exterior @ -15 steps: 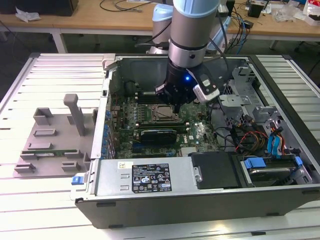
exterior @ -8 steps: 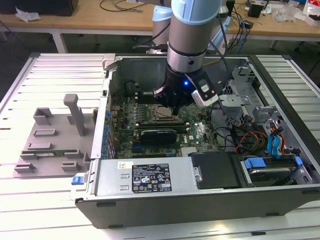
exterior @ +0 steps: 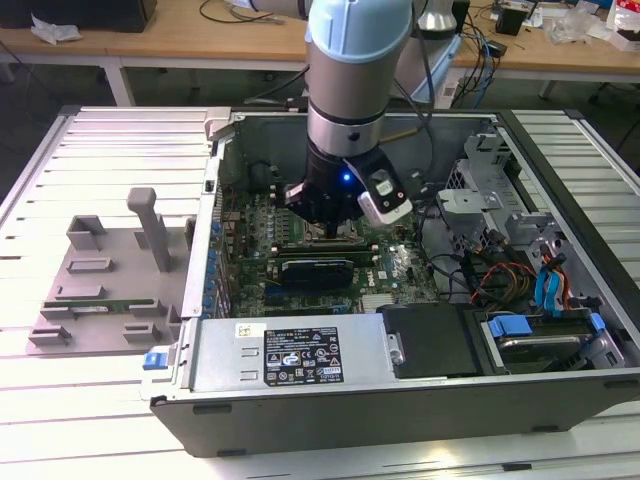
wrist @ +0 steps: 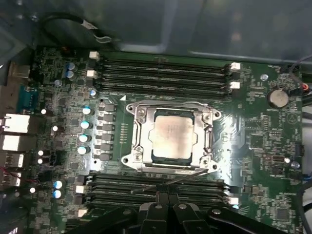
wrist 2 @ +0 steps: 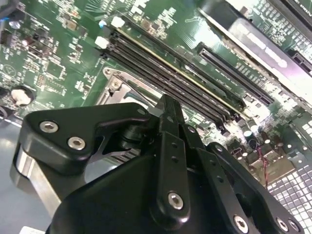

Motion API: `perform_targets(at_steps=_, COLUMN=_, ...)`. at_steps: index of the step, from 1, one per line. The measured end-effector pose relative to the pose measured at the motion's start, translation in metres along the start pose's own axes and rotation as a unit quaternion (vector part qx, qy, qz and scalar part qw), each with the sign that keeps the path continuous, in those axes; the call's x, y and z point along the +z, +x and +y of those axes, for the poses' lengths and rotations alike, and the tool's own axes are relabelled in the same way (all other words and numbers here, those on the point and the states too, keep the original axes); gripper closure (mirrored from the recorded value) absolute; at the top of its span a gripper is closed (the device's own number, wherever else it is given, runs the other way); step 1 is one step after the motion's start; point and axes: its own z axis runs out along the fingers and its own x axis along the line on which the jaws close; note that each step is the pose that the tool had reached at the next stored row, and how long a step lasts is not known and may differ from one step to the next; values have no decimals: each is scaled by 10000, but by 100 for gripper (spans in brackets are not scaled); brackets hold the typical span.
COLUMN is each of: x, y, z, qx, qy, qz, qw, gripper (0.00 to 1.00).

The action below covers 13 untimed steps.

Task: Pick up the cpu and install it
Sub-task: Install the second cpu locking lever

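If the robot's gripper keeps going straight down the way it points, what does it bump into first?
Probably the cpu, lying in its metal socket frame on the motherboard. The gripper points down at that spot, though exact depth and alignment are hard to judge.

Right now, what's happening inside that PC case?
The arm has its hand down inside the open case, right over the motherboard. In the first wrist view the cpu already lies in its socket, between the banks of memory slots. The hand sits beside the socket, not holding the cpu. A grey fixture tray with a green memory stick rests outside the case on the exterior view's left.
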Motion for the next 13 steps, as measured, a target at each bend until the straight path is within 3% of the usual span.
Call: perform_targets(at_steps=13, x=198, y=101, z=-16, qx=0, qy=-1, qz=0, qw=10000, gripper=89)
